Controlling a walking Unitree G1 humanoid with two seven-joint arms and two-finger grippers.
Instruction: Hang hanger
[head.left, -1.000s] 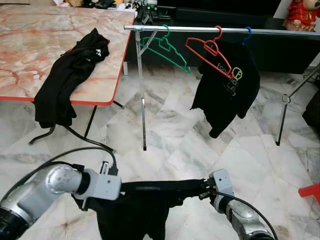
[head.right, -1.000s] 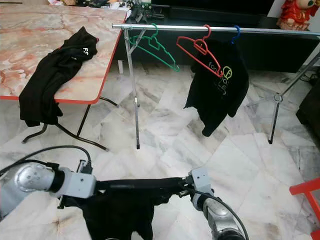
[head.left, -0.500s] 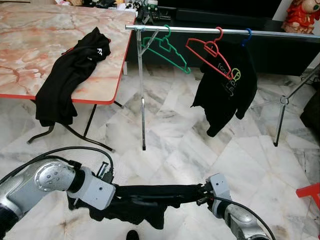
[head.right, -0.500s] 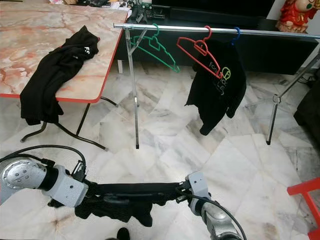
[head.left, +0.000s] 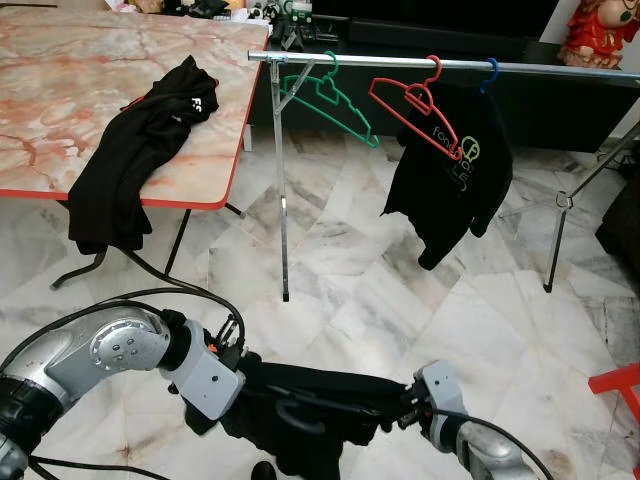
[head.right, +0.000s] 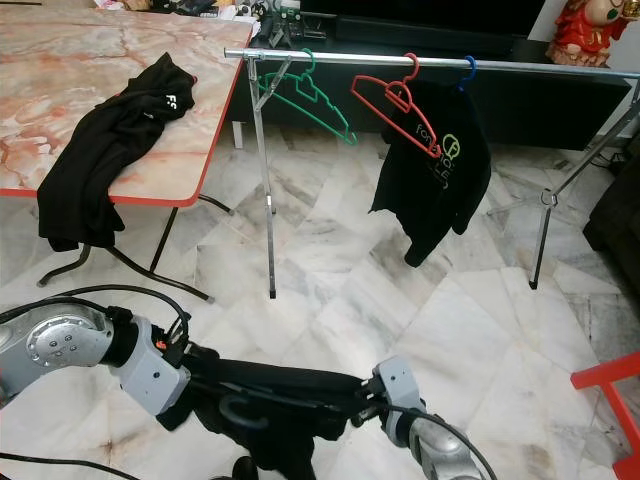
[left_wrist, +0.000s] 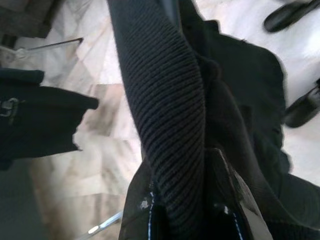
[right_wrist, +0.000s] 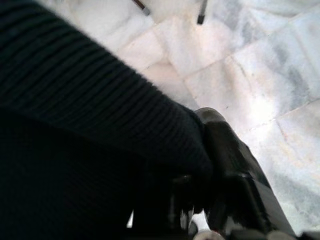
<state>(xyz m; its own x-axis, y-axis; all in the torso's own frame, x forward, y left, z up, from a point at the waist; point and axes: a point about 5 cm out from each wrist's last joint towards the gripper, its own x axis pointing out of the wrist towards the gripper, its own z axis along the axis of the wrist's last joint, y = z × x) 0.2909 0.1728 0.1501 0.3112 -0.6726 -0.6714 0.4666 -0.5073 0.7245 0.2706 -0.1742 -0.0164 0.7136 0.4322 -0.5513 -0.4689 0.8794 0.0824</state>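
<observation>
Marble floor (head.left: 350, 280) open before rack (head.left: 440, 63), both end effectors clamped on black garment (head.left: 310, 400) ends.

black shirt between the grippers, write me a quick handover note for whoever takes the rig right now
Left gripper: shut on the black shirt, low before the robot.
Right gripper: shut on the shirt's other end.
Rail ahead holds a green hanger, a red hanger and a hung shirt. Another shirt lies on the table.
Done: shirt gripped.
Left: get it onto the rail.
</observation>
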